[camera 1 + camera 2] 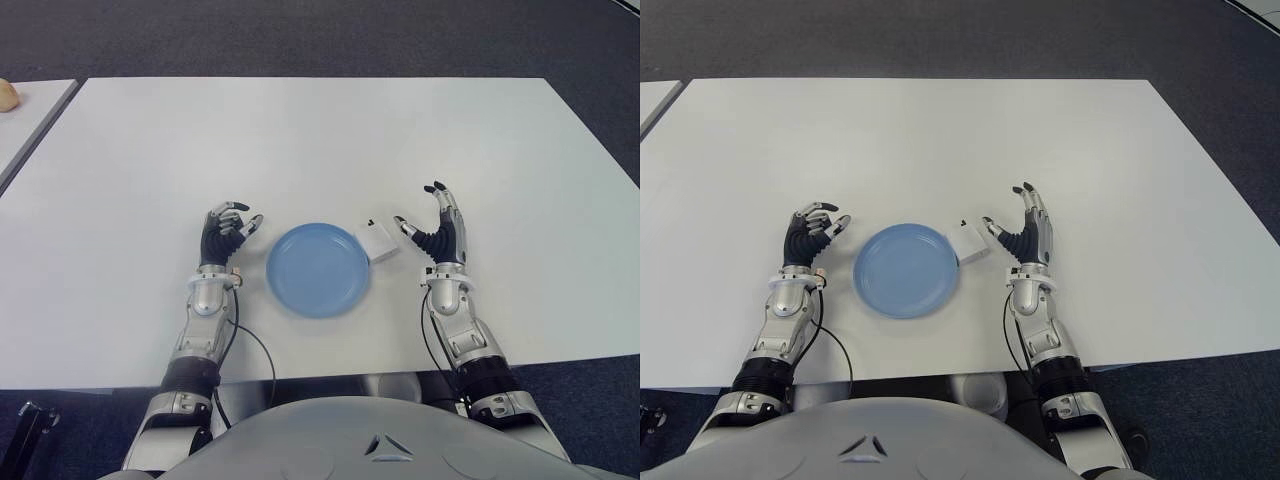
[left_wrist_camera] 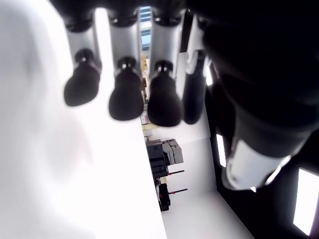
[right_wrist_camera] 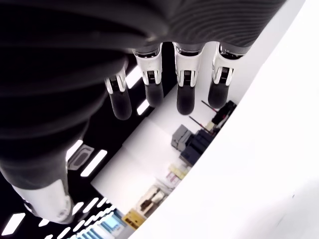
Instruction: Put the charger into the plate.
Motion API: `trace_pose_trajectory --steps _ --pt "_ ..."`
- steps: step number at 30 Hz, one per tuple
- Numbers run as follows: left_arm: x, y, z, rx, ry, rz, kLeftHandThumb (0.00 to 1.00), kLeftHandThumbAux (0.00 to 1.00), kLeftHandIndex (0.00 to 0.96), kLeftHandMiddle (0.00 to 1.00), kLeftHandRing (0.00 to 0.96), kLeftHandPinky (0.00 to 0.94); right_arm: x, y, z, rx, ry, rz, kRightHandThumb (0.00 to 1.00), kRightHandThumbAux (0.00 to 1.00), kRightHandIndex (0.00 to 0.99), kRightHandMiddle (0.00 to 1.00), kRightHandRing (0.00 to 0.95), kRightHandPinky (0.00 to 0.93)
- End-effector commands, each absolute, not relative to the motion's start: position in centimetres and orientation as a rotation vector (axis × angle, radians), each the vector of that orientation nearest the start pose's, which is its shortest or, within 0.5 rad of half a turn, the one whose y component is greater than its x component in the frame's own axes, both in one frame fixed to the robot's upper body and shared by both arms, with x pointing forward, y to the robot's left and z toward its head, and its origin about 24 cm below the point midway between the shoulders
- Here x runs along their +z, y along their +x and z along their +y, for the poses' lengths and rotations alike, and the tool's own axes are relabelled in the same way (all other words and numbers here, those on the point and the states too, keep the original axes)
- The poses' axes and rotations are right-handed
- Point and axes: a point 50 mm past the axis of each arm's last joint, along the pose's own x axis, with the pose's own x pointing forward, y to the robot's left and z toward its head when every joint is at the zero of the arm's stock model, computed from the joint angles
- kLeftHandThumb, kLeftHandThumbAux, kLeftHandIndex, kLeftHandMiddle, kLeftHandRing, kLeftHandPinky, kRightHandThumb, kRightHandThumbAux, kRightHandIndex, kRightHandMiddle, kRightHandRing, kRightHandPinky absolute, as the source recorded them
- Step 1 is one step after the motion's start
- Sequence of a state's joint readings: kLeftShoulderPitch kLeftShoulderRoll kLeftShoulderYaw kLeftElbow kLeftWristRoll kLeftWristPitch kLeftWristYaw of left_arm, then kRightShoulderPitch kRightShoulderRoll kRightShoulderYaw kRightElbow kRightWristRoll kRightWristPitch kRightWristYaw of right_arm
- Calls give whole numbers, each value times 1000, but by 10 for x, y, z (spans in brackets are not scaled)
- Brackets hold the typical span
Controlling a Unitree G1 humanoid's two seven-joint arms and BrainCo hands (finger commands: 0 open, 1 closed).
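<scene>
Plate, round, light blue, sits on white table directly in front of robot, between its two hands. Nothing lies in the plate; its inside is bare. Charger, small white block with a short plug stub at its far corner, lies flat on the table just off the plate's right rim, touching or nearly touching it; cannot tell which. It is outside the plate, not in it.

Right hand shows just right of the charger, palm turned toward it, fingers extended upward and spread, thumb tip pointing at the charger and near it but not touching. Hand holds nothing. Right wrist view confirms: four fingers straight, apart from each other, nothing between them and the thumb.

Left hand shows just left of the plate, close to its rim, apart from it. Fingers partly bent, relaxed, not closed; nothing in the grasp. Left wrist view shows the four dark fingertips hanging side by side over the white table surface, empty.

No brand, label or readable writing on plate, charger or table. Second white table edge at far left, separated by a narrow gap, with a small pale object at the picture's edge, too cut off to identify. Dark carpet floor beyond the table.
</scene>
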State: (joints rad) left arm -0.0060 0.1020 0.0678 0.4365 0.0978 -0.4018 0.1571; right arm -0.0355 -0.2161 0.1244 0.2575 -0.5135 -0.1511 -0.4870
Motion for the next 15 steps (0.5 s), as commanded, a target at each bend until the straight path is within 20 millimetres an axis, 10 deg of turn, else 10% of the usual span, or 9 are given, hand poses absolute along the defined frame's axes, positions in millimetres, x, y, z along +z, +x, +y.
trace_pose_trajectory --steps 1,15 --pt "-16 233 194 188 184 36 704 721 437 773 761 756 5 248 -201 -283 -777 -11 569 605 98 24 28 91" --pt "-14 233 194 192 178 32 705 721 437 776 763 759 -1 250 -210 -443 -910 64 429 464 1 0 0 0"
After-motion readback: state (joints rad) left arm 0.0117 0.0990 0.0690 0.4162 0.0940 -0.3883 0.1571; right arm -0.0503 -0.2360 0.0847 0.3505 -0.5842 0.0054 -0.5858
